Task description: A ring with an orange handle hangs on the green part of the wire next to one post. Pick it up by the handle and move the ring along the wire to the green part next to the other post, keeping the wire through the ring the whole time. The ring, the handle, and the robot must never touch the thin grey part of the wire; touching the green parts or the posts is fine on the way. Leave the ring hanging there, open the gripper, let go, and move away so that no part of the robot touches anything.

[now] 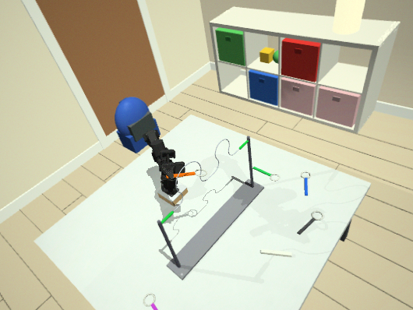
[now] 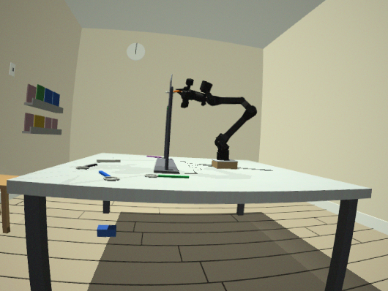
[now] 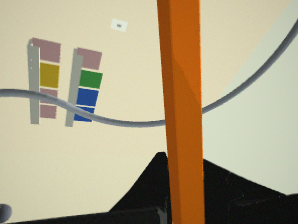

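The orange handle [image 1: 185,174] [image 2: 176,91] [image 3: 185,90] is held nearly level, with its ring [image 1: 201,172] [image 2: 168,92] at the far end. My gripper [image 1: 170,177] [image 2: 181,91] [image 3: 171,159] is shut on the handle. In the top view the ring is around the grey wire [image 1: 224,140] [image 3: 145,124] at a descending stretch between two bends. Whether ring and wire touch is too small to tell. One green part [image 1: 167,217] is by the near post [image 1: 169,243], the other green part [image 1: 244,145] by the far post [image 1: 250,163]. The ring is outside the wrist view.
The posts stand on a grey base [image 1: 218,226]. Beyond it lie a green-handled ring [image 1: 262,171], a blue-handled one [image 1: 305,187], a black-handled one [image 1: 307,226] and a white bar [image 1: 276,253]. A magenta handle [image 1: 154,307] lies at the near edge.
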`<action>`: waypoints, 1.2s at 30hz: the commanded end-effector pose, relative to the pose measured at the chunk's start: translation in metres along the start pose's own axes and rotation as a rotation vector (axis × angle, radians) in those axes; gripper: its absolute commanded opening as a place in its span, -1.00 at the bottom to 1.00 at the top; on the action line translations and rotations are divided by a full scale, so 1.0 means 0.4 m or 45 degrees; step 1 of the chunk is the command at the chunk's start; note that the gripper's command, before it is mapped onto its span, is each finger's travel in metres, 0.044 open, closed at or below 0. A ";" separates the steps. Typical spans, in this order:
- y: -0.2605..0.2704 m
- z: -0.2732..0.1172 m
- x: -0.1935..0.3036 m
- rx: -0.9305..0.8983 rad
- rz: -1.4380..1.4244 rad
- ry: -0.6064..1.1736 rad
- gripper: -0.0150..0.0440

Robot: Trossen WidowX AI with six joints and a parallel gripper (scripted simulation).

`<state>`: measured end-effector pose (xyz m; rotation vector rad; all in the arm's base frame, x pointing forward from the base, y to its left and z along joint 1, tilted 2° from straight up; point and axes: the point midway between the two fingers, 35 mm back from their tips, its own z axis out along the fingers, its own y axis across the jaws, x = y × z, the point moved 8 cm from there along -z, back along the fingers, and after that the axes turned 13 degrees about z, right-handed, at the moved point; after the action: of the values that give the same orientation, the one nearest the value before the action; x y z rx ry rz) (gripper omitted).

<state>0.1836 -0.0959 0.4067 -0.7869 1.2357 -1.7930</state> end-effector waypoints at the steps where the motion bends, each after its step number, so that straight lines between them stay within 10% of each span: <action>1: 0.009 -0.001 0.004 0.010 -0.019 -0.006 -1.00; 36: 0.187 -0.052 -0.009 -0.345 0.654 0.170 -1.00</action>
<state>0.1886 -0.1019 0.3375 -0.5047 1.5730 -1.3719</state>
